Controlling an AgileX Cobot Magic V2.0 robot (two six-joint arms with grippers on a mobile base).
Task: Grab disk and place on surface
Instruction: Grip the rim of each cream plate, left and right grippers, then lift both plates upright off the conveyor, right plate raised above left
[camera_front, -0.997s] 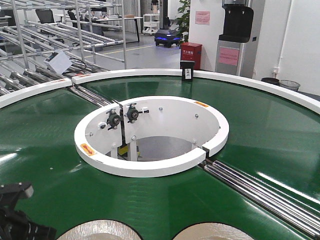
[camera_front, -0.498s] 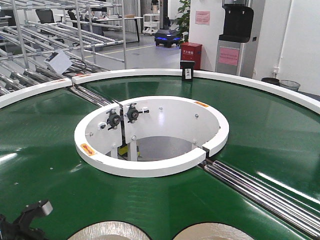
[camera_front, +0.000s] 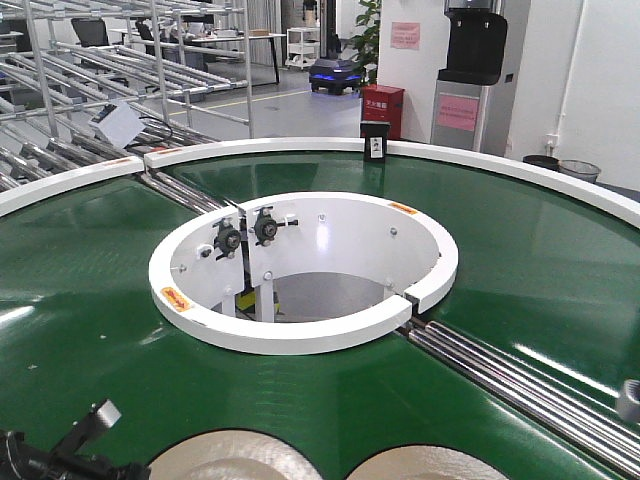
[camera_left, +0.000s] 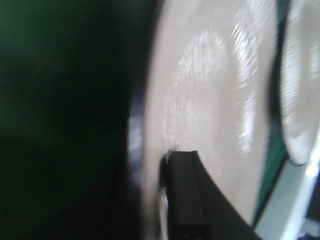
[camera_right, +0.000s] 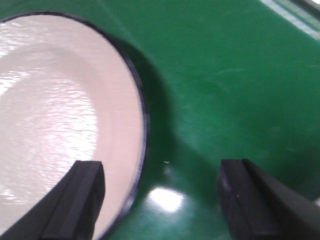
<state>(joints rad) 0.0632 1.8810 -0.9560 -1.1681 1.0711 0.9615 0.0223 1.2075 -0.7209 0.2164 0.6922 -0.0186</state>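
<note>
Firstly, the count and the writing:

- Two disks are on the green conveyor belt (camera_front: 90, 290), side by side at the near edge of the front view: the left disk (camera_front: 230, 462) and the right disk (camera_front: 430, 466); both are pale with a dark rim, and the left one is starting to be lifted
- Two grippers; the left gripper (camera_front: 78, 445) is low at the near left, holding the left disk by its rim; its wrist view is blurred and shows only one black finger (camera_left: 187, 200) over a disk's pale face, but the jaws are closed on the rim
- The right gripper (camera_right: 165, 197) has its jaws spread wide with nothing held; one of its fingers (camera_right: 80, 200) is over a disk's edge, the other over bare belt, with the rim between them
- One white ring (camera_front: 300, 335) sits in the middle of the belt, with two orange stickers (camera_front: 175, 298) and two black bearing units (camera_front: 227, 238); the sticker print is too small to read
- One small black box (camera_front: 374, 142) with a white label, one red box (camera_front: 382, 108) with white characters, two pink notices (camera_front: 405, 35); none is legible
- One blue vehicle (camera_front: 335, 75) on the floor behind
</note>
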